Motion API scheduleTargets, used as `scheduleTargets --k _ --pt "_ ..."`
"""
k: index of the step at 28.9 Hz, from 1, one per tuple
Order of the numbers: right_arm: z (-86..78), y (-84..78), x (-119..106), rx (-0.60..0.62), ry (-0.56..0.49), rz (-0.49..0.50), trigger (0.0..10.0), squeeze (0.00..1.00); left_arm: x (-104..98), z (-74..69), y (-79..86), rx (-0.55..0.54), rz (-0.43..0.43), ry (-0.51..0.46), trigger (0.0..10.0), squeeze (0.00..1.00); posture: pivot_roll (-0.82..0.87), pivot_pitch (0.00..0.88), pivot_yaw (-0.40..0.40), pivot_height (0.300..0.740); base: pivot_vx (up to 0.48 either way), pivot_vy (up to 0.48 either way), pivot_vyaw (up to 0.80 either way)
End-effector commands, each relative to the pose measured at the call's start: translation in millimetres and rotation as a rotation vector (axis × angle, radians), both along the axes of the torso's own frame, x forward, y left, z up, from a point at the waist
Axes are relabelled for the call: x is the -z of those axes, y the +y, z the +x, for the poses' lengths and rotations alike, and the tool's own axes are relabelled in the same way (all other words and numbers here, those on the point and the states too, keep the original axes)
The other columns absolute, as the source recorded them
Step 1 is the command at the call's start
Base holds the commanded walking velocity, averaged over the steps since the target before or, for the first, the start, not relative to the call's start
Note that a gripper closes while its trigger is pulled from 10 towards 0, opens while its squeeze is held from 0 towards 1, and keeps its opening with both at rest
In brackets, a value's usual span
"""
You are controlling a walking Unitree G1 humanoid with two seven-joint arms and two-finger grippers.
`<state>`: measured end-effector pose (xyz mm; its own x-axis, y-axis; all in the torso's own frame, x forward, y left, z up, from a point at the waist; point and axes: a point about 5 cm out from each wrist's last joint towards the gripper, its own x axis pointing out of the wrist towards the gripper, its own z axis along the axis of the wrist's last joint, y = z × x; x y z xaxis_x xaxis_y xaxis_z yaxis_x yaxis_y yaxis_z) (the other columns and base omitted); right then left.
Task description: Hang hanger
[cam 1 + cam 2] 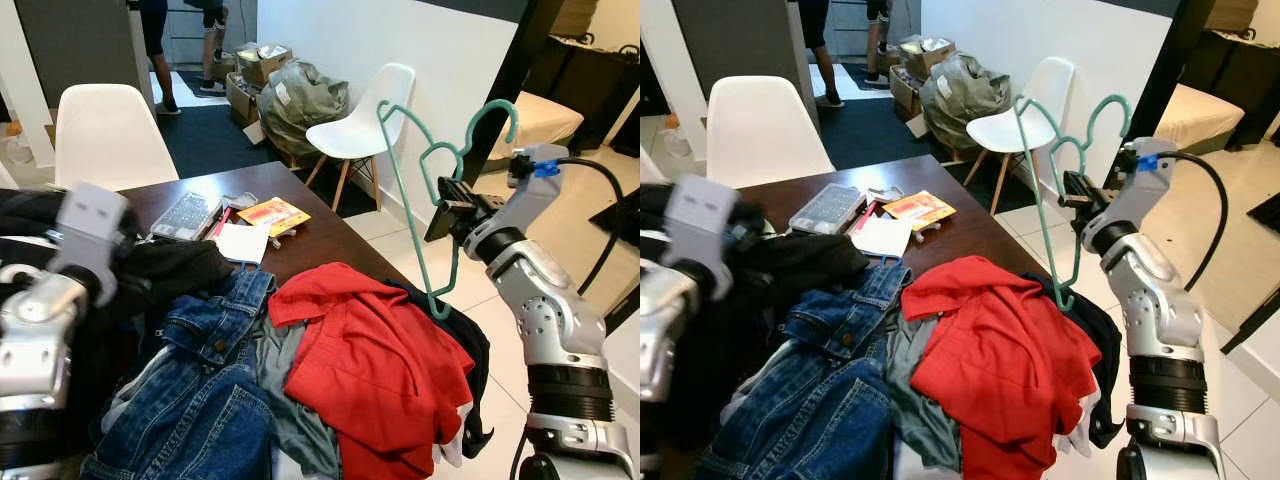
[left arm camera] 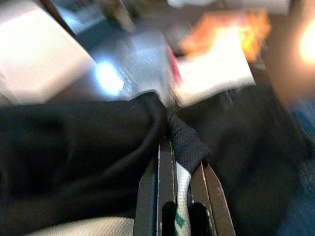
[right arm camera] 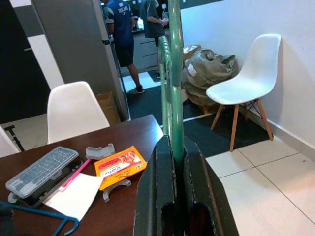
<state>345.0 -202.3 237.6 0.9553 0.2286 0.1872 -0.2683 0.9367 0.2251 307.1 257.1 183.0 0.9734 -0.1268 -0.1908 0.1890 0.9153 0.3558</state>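
Two pincers work: at lower left, the left pincer (image 2: 179, 189) is clenched on a black garment (image 1: 165, 270) on the tabletop (image 1: 320, 240). At centre right, the right pincer (image 1: 447, 210) grips the green hanger (image 1: 425, 200), long axis near vertical, hook (image 1: 497, 118) pointing up, beyond the red garment (image 1: 375, 365).

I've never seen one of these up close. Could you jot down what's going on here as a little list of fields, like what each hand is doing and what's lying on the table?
Right gripper: raised beside the table, shut on a green hanger, hook upward
Left gripper: shut on a fold of black cloth
Table: dark wood, piled with a red shirt and jeans
Also on table: orange packet, white paper
Background: white chair by the wall, a person standing
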Motion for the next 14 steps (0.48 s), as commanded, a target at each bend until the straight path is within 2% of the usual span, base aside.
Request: scheduleTargets --k 1,2,4,5,6,7,8,9,10,12,14 --pt "-1.9 0.4 -0.5 0.004 -0.013 -0.016 10.0 0.00 9.8 -2.2 0.9 0.002 0.015 0.075 10.0 0.00 0.00 0.000 -0.081 0.740 0.000 0.000 0.00" --pt "-2.3 2.4 0.2 -0.001 -0.014 -0.017 10.0 0.00 22.8 -7.6 9.2 -0.041 0.066 0.173 10.0 0.00 0.00 0.000 -0.081 0.740 0.000 0.000 0.00" --pt "-2.3 2.4 0.2 -0.001 -0.014 -0.017 10.0 0.00 22.8 -7.6 9.2 -0.041 0.066 0.173 10.0 0.00 0.00 0.000 -0.081 0.740 0.000 0.000 0.00" --pt "-2.4 3.1 -0.3 -0.004 -0.017 -0.015 10.0 0.00 30.9 -14.9 25.6 -0.123 0.133 0.244 10.0 0.00 0.00 0.000 -0.079 0.740 0.000 0.000 0.00" --pt "-2.4 3.1 -0.3 -0.004 -0.017 -0.015 10.0 0.00 30.9 -14.9 25.6 -0.123 0.133 0.244 10.0 0.00 0.00 0.000 -0.079 0.740 0.000 0.000 0.00" --pt "-2.5 3.4 -0.8 -0.006 -0.019 -0.014 10.0 0.00 35.0 -20.3 36.7 -0.175 0.182 0.287 10.0 0.00 0.00 0.000 -0.079 0.740 0.000 0.000 0.00" --pt "-2.5 3.4 -0.8 -0.006 -0.019 -0.014 10.0 0.00 35.0 -20.3 36.7 -0.175 0.182 0.287 10.0 0.00 0.00 0.000 -0.079 0.740 0.000 0.000 0.00" --pt "-2.5 2.3 -1.8 -0.005 -0.022 -0.012 10.0 0.00 33.6 -25.4 51.1 -0.242 0.240 0.298 10.0 0.00 0.00 0.000 -0.080 0.740 0.000 0.000 0.00" --pt "-2.5 2.3 -1.8 -0.005 -0.022 -0.012 10.0 0.00 33.6 -25.4 51.1 -0.242 0.240 0.298 10.0 0.00 0.00 0.000 -0.080 0.740 0.000 0.000 0.00" --pt "-2.9 -0.4 -4.0 -0.001 -0.029 -0.007 10.0 0.00 9.3 -29.6 83.9 -0.439 0.322 0.181 10.0 0.00 0.00 0.000 -0.083 0.740 0.000 0.000 0.00" --pt "-2.9 -0.4 -4.0 -0.001 -0.029 -0.007 10.0 0.00 9.3 -29.6 83.9 -0.439 0.322 0.181 10.0 0.00 0.00 0.000 -0.083 0.740 0.000 0.000 0.00"
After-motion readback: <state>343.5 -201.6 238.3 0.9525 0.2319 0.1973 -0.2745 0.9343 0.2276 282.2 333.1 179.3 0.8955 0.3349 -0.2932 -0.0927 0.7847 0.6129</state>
